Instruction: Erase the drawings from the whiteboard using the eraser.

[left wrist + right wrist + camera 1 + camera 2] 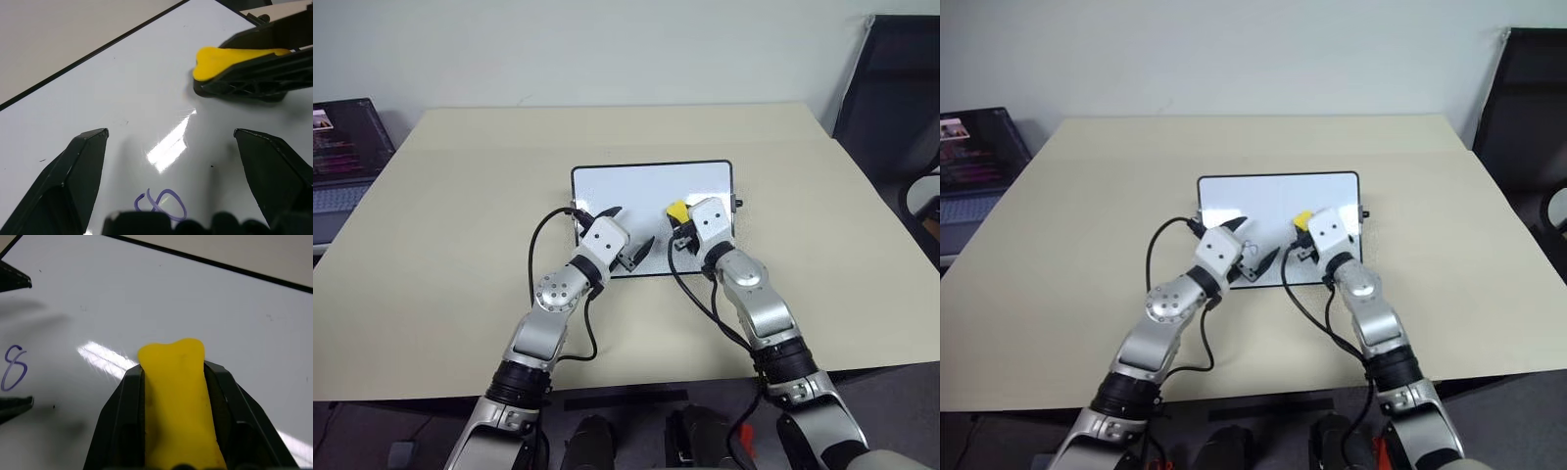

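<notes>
Clenched on the yellow eraser [174, 401], the right pincer [682, 221] hovers over the whiteboard [651, 186] on the counter [440, 245] and should press flat, sweeping toward the "8" [160, 204], legible in wrist views, between the released left pincer [628, 235]'s fingers.

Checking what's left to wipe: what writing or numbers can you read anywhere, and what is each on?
"8": purple marker digit on the whiteboard, between the open fingers of the left gripper.
Laptop screen at the table's left: coloured text lines, too small to read.
No other legible writing.
</notes>
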{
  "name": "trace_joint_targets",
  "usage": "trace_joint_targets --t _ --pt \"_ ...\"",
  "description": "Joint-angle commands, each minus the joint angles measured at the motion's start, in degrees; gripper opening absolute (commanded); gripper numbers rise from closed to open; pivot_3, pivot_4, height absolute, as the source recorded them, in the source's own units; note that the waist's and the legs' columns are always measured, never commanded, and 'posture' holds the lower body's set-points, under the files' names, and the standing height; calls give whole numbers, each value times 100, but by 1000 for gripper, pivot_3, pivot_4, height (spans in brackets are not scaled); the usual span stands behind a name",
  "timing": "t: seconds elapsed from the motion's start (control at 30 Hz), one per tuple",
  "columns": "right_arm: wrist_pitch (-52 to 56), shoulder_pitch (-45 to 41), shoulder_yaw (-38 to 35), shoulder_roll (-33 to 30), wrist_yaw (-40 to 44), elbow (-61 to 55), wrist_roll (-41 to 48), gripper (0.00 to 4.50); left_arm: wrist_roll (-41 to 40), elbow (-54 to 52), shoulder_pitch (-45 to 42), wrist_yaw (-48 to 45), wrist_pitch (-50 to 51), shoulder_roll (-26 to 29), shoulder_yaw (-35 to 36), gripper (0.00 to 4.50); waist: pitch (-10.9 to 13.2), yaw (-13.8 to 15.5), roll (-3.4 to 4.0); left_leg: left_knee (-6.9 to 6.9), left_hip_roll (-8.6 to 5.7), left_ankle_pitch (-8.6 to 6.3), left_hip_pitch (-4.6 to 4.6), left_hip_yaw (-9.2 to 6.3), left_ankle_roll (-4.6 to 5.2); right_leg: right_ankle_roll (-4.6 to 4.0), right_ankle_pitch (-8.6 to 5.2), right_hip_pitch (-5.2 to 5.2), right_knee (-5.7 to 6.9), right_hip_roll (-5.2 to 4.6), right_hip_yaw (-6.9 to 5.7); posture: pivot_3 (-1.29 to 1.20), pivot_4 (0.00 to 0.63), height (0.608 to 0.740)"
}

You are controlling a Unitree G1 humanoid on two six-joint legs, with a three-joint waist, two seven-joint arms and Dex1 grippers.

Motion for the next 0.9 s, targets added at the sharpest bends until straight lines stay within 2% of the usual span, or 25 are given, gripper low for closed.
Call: trace_joint_targets --t 0.03,0.3,0.47,0.73,0.9 --pt "63 -80 -125 -45 -26 -76 30 1280 -13 -146 -74 2 -136 -31 24 4500 0 -2 0 0 0 0 1 0 0 -1 1 0 0 1 -1 0 150 740" --pt "-843 -849 -272 158 -213 557 124 1280 -18 -118 -108 -28 -161 -26 25 4500 1 -15 1 -5 1 0 -6 3 0 -2 2 -6 -7 2 -1 0 150 740" --pt "-1145 -1045 -201 245 -206 1037 94 1280 -5 -190 -57 3 -118 -15 44 4500 1 -9 1 -13 3 0 -11 3 0 -3 1 -7 -17 2 -2 0 150 740" --pt "-721 -714 87 188 -65 1126 -139 1280 13 -325 42 64 -39 7 77 4500 1 -9 0 -11 2 0 -11 2 0 -4 1 -7 -15 -1 -1 0 150 740" --pt "-400 -214 127 17 34 583 -185 1280 27 -418 98 84 23 -24 69 4500 0 -8 0 -7 2 0 -3 1 0 -4 1 -2 -7 0 -1 0 150 740"
